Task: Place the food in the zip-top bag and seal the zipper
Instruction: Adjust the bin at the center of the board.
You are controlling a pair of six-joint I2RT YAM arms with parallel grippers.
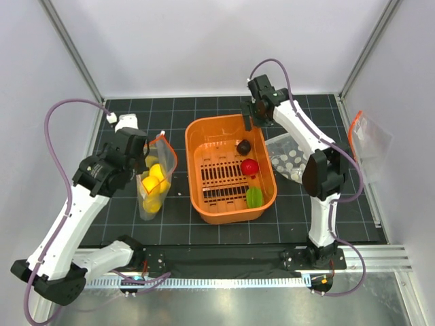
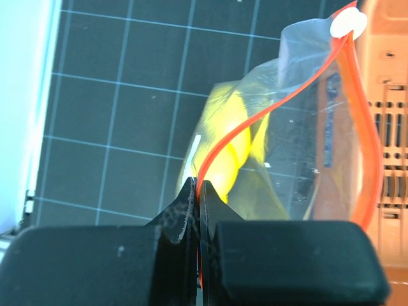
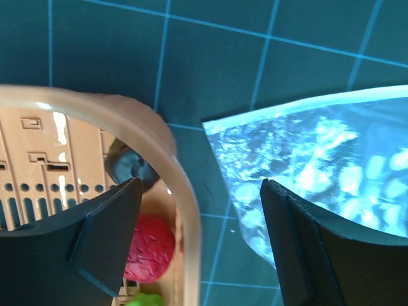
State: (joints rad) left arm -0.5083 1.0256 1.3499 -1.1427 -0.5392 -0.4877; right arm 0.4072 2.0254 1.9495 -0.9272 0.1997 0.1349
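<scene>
— Top view, first entry?
— Zip-top bag: a clear, plain pouch held up over the black grid mat, just left of the orange basket. Its mouth faces the far side. The zipper is an orange-red strip, bowed open. Contents: several yellow pieces. My left gripper is at the left end of the mouth.

— Other food?
— In the basket, along its right side: dark purple piece, red piece, green piece. My right gripper hangs at the basket's far rim. A dotted bag lies to the right of the basket.

— Left wrist view?
— My left fingers are pressed together with the zipper pinched between them. The strip runs away in an S-curve to a white tab. The yellow pieces show through the film. The basket wall is at the right edge.

— Right wrist view?
— My right fingers stand wide apart and hold nothing. The basket rim passes between them. Inside the rim are the dark purple piece, the red piece and a sliver of the green piece. The dotted bag lies outside on the mat, apart from the rim.
</scene>
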